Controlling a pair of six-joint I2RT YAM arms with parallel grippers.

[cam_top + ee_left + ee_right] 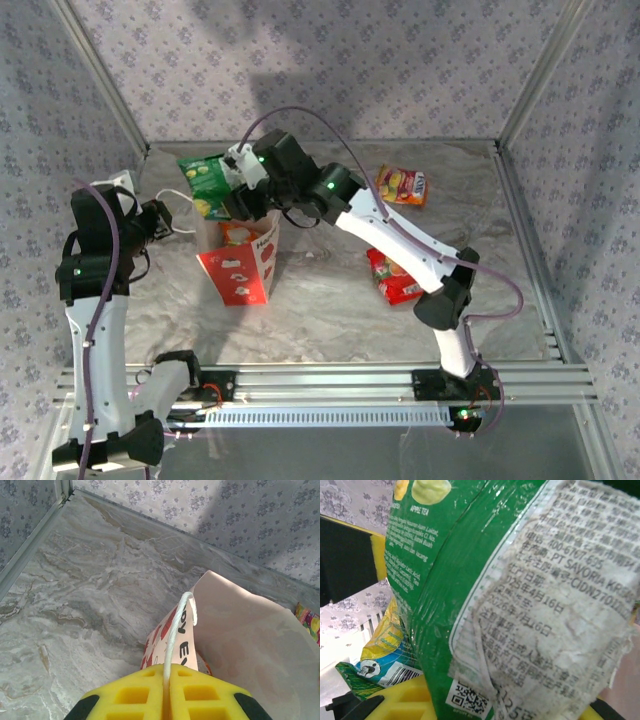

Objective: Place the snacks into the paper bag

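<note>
Here the right gripper (232, 192) is clamped on a green snack packet (205, 183), its jaws narrow around the foil. The packet hangs tilted just above and behind the open mouth of the paper bag (243, 275), so the drop lies downward and slightly toward the arms' bases. The packet's long axis seems to run out from the fingers toward the left wall, though the tilt makes that hard to fix. Its back panel carries a worn white label reading "PT SAVORIA", a number beginning "400-6767", the date "2025年4月16日" and a QR code, with what looks like "APPLE TEA" higher up. The right arm is plainly the one placed to make the drop. The left gripper (167, 687) is pinched closed on the bag's white cord handle (176, 630), holding the bag from its left side. On the bag's face by the cord only "EV" reads cleanly. Farther out on the marble-patterned table (330, 310), an orange-pink packet (402, 185) lies near the back edge and a red packet (395, 285) lies beside the right forearm. Both are well apart from the bag, and their print is too small to read.
</note>
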